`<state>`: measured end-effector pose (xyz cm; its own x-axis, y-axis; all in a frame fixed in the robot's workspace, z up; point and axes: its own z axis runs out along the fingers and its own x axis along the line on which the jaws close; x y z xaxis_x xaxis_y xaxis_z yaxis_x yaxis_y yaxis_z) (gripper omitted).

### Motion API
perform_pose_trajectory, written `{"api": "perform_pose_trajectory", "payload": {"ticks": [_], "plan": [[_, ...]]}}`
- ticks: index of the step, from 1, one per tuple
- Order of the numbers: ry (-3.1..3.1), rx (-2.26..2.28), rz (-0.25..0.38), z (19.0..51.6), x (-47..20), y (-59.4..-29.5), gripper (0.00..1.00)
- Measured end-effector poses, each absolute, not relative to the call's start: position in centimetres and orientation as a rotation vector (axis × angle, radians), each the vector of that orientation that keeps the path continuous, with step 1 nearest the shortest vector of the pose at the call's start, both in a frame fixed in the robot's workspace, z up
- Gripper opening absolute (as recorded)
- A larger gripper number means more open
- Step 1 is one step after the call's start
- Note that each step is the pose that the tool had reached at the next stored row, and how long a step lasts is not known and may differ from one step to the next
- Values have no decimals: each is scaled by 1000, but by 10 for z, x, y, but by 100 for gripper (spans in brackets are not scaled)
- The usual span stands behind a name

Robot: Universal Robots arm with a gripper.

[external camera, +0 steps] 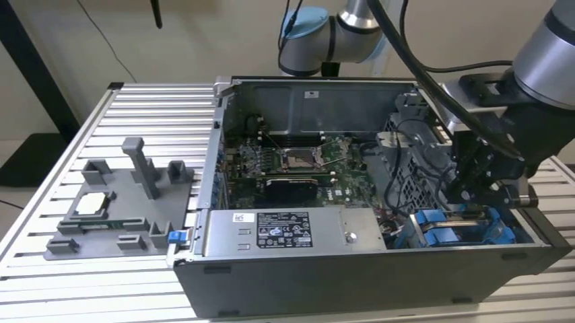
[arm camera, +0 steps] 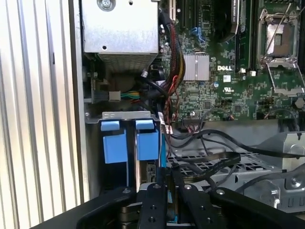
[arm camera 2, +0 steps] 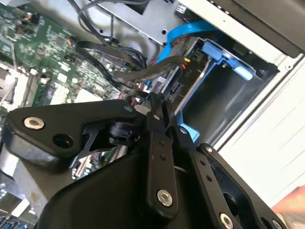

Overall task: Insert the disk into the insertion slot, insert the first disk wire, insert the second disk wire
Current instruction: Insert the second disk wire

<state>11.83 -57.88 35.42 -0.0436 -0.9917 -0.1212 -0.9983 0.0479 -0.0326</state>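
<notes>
Your disk [arm camera: 147, 164] already sits on edge in the insertion slot [external camera: 462, 225], its blue carrier tabs showing at the bay mouth; the neighbouring bay [arm camera 2: 224, 95] stands empty in the second wrist view. Judge the first step done. Your gripper [arm camera 2: 157, 102] hangs directly over the disk's connector end with its fingers drawn nearly together; something thin seems pinched at their tips, though you cannot tell whether it is a wire plug. Whether either wire is seated is hidden behind the fingers, so treat both as unconfirmed. A blue flat cable [arm camera 2: 183, 36] and a black cable bundle [arm camera 2: 128, 71] crowd the approach beside the slot. Farther out lie the motherboard [arm camera: 228, 71], the power-supply box [external camera: 287, 232] and, outside the case, a grey fixture tray [external camera: 117, 215].
</notes>
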Motion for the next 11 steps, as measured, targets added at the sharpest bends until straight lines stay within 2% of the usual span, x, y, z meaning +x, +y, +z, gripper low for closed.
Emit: {"api": "perform_pose_trajectory", "payload": {"ticks": [2, 11], "plan": [[2201, -2103, 69, 353, 118, -579, 0], [2204, -2106, 64, 347, 127, -574, 0]]}}
